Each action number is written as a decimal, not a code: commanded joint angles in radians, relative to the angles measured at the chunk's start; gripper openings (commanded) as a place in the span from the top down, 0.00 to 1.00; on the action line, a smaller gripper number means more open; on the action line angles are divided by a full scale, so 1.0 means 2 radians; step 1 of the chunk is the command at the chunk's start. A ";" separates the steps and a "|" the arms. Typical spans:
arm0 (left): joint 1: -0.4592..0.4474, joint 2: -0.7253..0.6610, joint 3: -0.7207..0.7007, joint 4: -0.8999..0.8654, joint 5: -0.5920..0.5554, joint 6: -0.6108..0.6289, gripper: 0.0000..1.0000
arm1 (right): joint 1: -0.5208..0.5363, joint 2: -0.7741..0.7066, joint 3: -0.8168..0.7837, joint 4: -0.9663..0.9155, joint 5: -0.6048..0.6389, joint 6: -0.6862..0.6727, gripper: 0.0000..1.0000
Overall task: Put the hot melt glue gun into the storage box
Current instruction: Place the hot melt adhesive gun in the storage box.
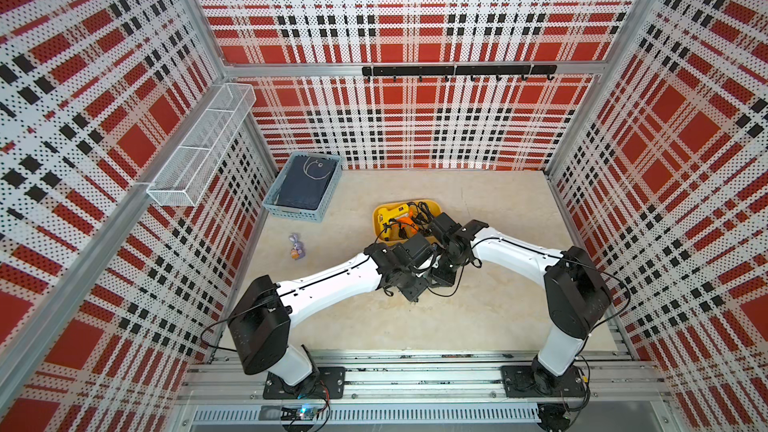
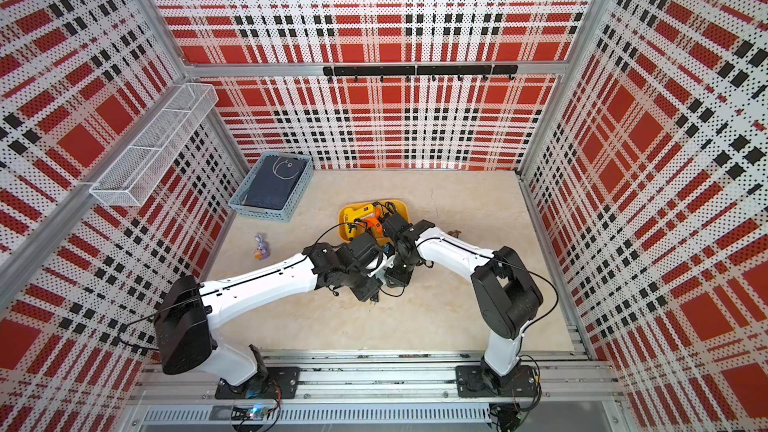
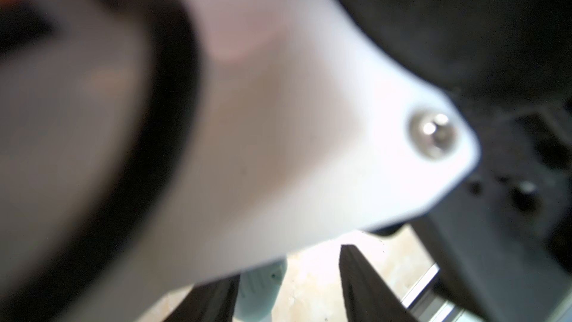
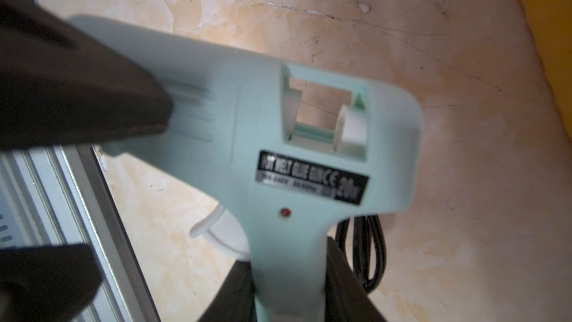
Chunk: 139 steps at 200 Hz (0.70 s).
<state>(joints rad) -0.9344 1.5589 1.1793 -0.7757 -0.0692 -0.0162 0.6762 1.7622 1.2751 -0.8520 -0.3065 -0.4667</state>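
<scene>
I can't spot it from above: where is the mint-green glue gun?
The mint-green glue gun shows in the right wrist view, gripped by its handle in the right hand, just on the near side of the yellow storage box.

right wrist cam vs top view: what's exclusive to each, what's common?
Right wrist only: the pale green glue gun, label and trigger visible, handle clamped in the right gripper; left gripper open at its barrel.
Top view only: yellow glue gun and orange glue gun in the storage box, blue-grey basket, wire rack, small toy; the wrists all but hide the pale green gun.
Both: the box (only a yellow edge from the wrist) and the beige table.
</scene>
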 commanded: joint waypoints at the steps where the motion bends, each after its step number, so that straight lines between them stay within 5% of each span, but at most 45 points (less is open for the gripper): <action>1: 0.002 -0.002 -0.010 -0.038 -0.030 -0.011 0.47 | -0.010 -0.039 0.021 0.011 -0.036 0.010 0.80; 73: 0.041 -0.075 -0.015 -0.037 -0.032 -0.033 0.42 | -0.033 -0.041 0.033 0.022 -0.051 0.027 0.82; 108: 0.080 -0.109 0.020 -0.042 -0.025 -0.048 0.30 | -0.034 -0.030 0.072 0.030 0.030 0.018 0.83; 139: 0.173 -0.172 0.051 -0.032 -0.017 -0.072 0.25 | -0.035 -0.030 0.107 0.061 0.131 -0.032 0.82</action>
<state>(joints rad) -0.7338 1.3373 1.2224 -0.8246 -0.0650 -0.0673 0.6189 1.7279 1.4303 -0.7910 -0.2234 -0.4500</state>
